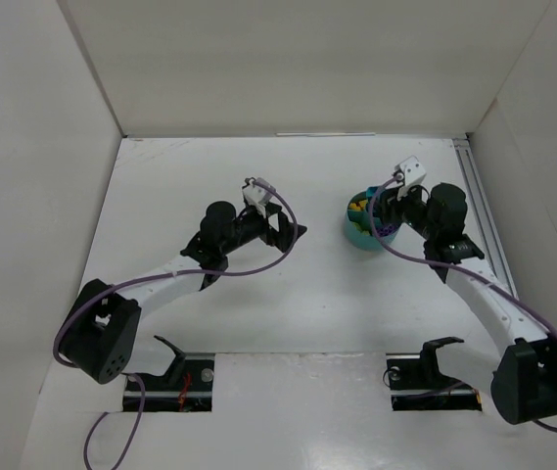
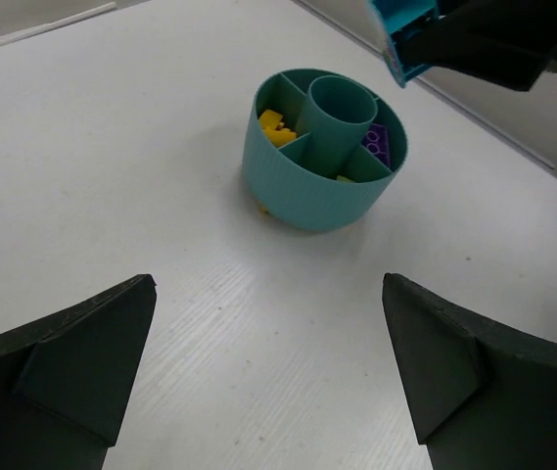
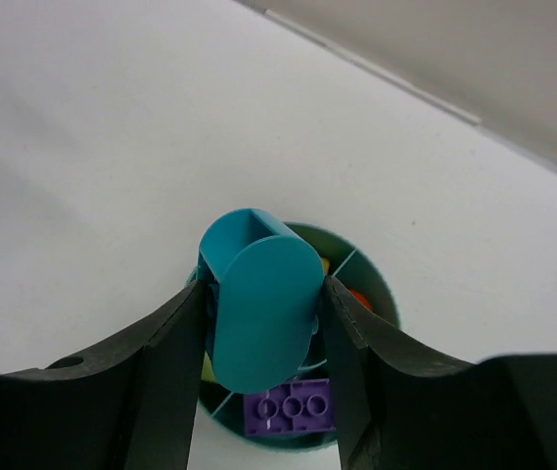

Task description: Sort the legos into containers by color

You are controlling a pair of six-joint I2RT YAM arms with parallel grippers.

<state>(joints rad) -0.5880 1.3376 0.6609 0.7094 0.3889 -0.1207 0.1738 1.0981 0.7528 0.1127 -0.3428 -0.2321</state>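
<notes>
Obs: right jaws closed on a teal brick (image 3: 263, 313), held just above the bowl (image 2: 307, 191), not yet let go. Judgement: it hangs over the bowl's middle so it can drop into the centre tube (image 2: 342, 103), which looks empty and would give teal its own slot.

Bowl stands on the worktop (image 2: 112, 147), right of centre. Already sorted inside are yellow bricks (image 2: 276, 127), a purple brick (image 3: 290, 408) and an orange-red one (image 3: 359, 297), each in a separate compartment.

The left jaws are wide open and empty, high over the worktop and well apart from the bowl, probably to leave the right arm room.
</notes>
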